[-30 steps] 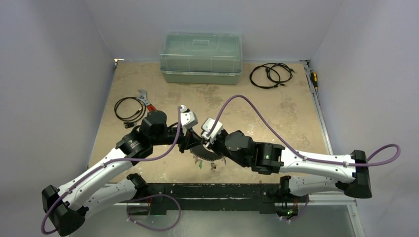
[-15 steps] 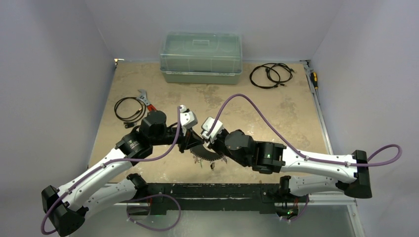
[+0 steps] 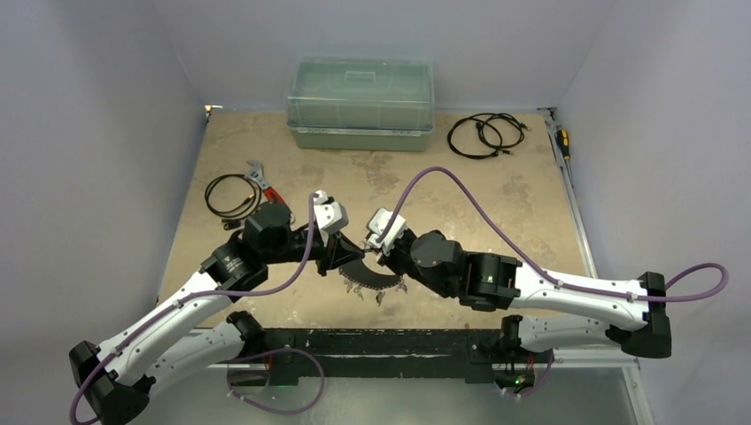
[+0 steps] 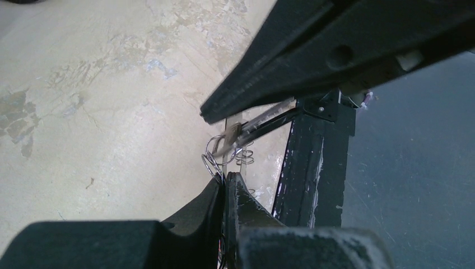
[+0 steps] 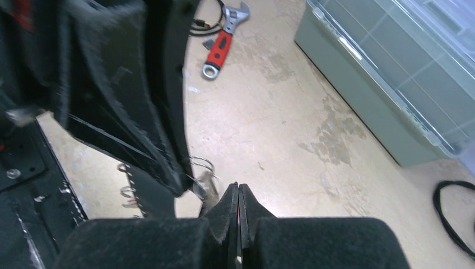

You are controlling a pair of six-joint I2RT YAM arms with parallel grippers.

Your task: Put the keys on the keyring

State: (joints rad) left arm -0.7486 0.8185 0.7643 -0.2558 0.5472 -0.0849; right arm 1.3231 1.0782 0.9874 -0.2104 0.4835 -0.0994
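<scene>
The keyring (image 3: 372, 280) is a dark crescent near the table's front edge, with small rings and several keys hanging along it. My left gripper (image 3: 341, 261) is shut at its left end, and the flat metal runs edge-on out of the left gripper (image 4: 228, 178). My right gripper (image 3: 387, 258) is shut on a key (image 5: 212, 188), with a red sliver between the closed fingers of the right gripper (image 5: 238, 186). That key's wire ring (image 4: 214, 154) sits at the left fingertips. The keyring (image 5: 147, 193) also shows below the left fingers (image 5: 140, 84).
A green lidded box (image 3: 360, 104) stands at the back. Black cable coils lie at back right (image 3: 485, 135) and at the left (image 3: 232, 195). A red-handled wrench (image 3: 261, 180) lies by the left coil, a screwdriver (image 3: 562, 142) at the right edge. The black front rail (image 4: 313, 162) is close below.
Both wrists shifted slightly, the left one leftward and the right one rightward and back. Both grippers stayed shut, with the keyring still between them.
</scene>
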